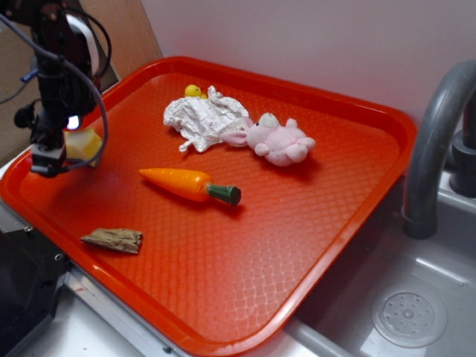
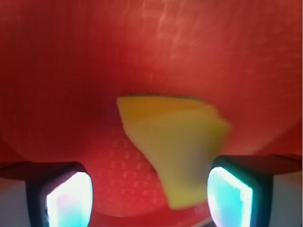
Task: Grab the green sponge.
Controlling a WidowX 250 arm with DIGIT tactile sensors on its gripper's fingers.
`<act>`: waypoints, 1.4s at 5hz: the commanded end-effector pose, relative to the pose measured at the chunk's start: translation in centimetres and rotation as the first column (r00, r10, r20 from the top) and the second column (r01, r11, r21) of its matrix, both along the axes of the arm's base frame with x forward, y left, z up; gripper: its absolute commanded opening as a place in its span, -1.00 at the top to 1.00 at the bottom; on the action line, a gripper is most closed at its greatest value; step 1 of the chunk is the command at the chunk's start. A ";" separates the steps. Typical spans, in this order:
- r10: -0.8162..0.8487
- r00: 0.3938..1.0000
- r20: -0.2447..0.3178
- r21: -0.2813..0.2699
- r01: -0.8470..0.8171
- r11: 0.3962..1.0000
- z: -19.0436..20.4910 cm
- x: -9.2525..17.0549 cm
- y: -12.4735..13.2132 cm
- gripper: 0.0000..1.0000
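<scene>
Hovering over green sponge [image 2: 177, 146] at tray [image 1: 312, 245] left edge. Gripper [image 2: 149, 196] fingers spread wide, nothing clamped, sponge not yet btwn pads.

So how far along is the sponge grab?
Approach looks nearly done: the gripper is at the tray's left edge with the green sponge not yet between its open fingers. In hand: lining up. Left: closing on it and lifting.
</scene>
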State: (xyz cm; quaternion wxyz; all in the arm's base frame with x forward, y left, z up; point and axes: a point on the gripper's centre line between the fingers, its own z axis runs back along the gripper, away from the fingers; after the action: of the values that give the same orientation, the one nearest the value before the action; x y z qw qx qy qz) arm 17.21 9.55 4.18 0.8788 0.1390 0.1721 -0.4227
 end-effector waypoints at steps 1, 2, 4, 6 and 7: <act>0.042 0.999 0.027 0.029 -0.043 0.999 -2.0 1.4 1.7 -1.00; 0.086 0.994 0.066 0.011 -0.087 0.996 -2.5 1.4 2.1 1.00; 0.339 0.907 0.250 -0.092 -0.326 0.941 0.8 1.2 1.1 1.00; 0.727 0.566 0.388 -0.256 -0.692 0.675 8.2 4.5 -8.1 1.00; 0.853 0.415 0.317 -0.256 -0.828 0.498 10.9 5.8 -12.1 1.00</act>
State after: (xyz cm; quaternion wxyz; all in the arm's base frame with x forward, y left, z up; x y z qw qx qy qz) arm 21.59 -2.18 13.80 0.9881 0.0989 0.0405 0.1107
